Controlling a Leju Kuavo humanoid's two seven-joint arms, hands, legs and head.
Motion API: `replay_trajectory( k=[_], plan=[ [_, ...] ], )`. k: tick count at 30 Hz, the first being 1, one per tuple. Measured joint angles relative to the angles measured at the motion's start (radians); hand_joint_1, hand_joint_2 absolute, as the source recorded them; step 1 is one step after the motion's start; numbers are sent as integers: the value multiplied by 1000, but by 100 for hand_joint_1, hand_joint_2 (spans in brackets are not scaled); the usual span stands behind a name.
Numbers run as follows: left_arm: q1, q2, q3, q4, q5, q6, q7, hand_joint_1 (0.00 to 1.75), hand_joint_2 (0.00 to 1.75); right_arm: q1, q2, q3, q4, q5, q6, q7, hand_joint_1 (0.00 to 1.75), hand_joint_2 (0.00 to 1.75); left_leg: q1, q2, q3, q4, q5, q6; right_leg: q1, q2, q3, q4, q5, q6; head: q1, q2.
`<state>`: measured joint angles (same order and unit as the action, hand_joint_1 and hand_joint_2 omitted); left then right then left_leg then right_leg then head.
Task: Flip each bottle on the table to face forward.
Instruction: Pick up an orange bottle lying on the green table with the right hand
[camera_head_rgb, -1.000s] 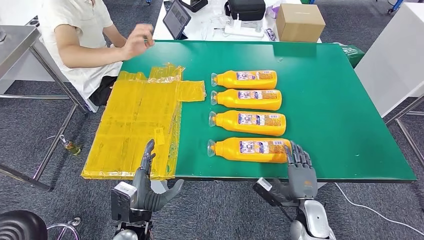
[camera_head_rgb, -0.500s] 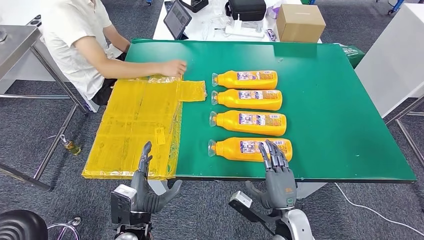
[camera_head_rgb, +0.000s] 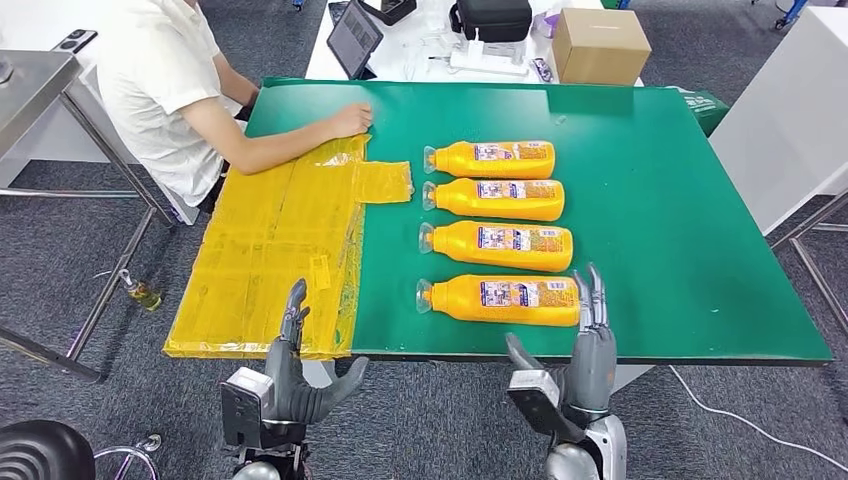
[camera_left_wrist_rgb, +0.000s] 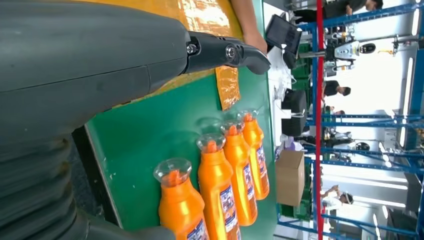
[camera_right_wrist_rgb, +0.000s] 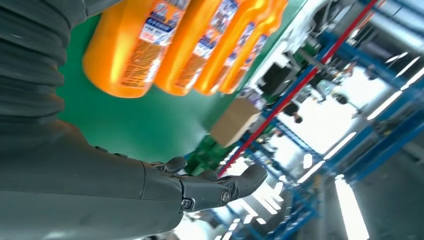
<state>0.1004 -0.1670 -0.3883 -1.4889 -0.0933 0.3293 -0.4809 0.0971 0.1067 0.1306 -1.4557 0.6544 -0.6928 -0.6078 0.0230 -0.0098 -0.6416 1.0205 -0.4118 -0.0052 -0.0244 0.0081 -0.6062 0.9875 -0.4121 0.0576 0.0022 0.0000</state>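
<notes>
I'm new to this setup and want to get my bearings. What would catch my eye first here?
Four orange bottles lie on their sides in a neat column near the middle of the green table, caps pointing to the left. Beside them a yellow plastic sheet covers the table's left part, where a person's hand rests. The robot's right hand is raised at the near edge, by the nearest bottle's base.

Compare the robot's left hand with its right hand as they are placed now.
The left hand is raised at the near table edge by the yellow plastic sheet, clear of the bottles; the right hand reaches up beside the base of the nearest bottle. The left hand's thumb juts sideways; the right hand's fingers point straight up. Both are open and hold nothing.
</notes>
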Motion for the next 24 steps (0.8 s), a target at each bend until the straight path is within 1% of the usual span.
replay_trajectory(
  k=[6, 8, 9, 10, 11, 13, 14, 15, 16, 20, 24],
  plan=[
    [-4, 7, -14, 1, 9, 6, -1, 0, 175, -17, 40, -59, 53, -29, 0, -40, 0, 175, 0, 0, 0, 0, 0, 0, 0, 0, 0, 0, 0, 0, 0, 0],
    [-6, 9, -19, 1, 12, 11, -1, 0, 175, -22, 45, -63, 72, -20, 0, -22, 0, 175, 1, 0, 0, 0, 0, 0, 1, 0, 0, 0, 0, 0, 0, 0],
    [-6, 10, -20, 1, 13, 13, -1, 0, 175, -25, 45, -63, 84, 2, 0, 4, 0, 175, 1, 0, 0, 0, 0, 0, 1, 0, 0, 0, 0, 0, 0, 0],
    [-6, 11, -21, 1, 14, 15, -1, 0, 175, -29, 43, -63, 99, 46, 0, 40, 0, 175, 1, 0, 0, 0, 0, 0, 1, 0, 0, 0, 0, 0, 0, 0],
    [-6, 13, -22, 1, 14, 15, 0, 0, 175, -31, 41, -64, 114, 121, 0, 79, 0, 175, 1, 0, 0, 0, 0, 0, 1, 0, 0, 0, 0, 0, 0, 0],
    [-6, 15, -23, 1, 15, 12, 3, 0, 175, -34, 37, -81, 137, 335, 0, 124, 0, 175, 1, 0, 0, 0, 0, 0, 0, 0, 0, 0, 0, 0, 0, 0],
    [-6, 16, -23, 1, 14, 8, 5, 0, 175, -34, 39, -99, 143, 439, 0, 122, 0, 175, 1, 0, 0, 0, 0, 0, 0, 0, 0, 0, 0, 0, 0, 0],
    [-6, 17, -23, 1, 13, 5, 6, 0, 175, -35, 43, -121, 147, 516, -1, 107, 0, 175, 0, 0, 0, 0, 0, 0, 0, 0, 0, 0, 0, 0, 0, 0],
    [-6, 17, -23, 1, 12, 1, 8, 0, 175, -36, 50, -145, 148, 564, -1, 90, 0, 175, 0, 0, 0, 0, 0, 0, 0, 0, 0, 0, 0, 0, 0, 0],
    [-9, 16, -23, 5, 10, -6, 10, 0, 175, -44, 75, -232, 144, 648, -3, 54, 0, 175, 0, 0, 0, 0, 0, 0, 0, 0, 0, 0, 0, 0, 0, 0],
    [-13, 16, -23, 10, 10, -7, 10, 0, 175, -51, 86, -270, 139, 667, -4, 53, 0, 175, 1, 0, 0, 0, 0, 0, 1, 0, 0, 0, 0, 0, 0, 0]
  ],
)
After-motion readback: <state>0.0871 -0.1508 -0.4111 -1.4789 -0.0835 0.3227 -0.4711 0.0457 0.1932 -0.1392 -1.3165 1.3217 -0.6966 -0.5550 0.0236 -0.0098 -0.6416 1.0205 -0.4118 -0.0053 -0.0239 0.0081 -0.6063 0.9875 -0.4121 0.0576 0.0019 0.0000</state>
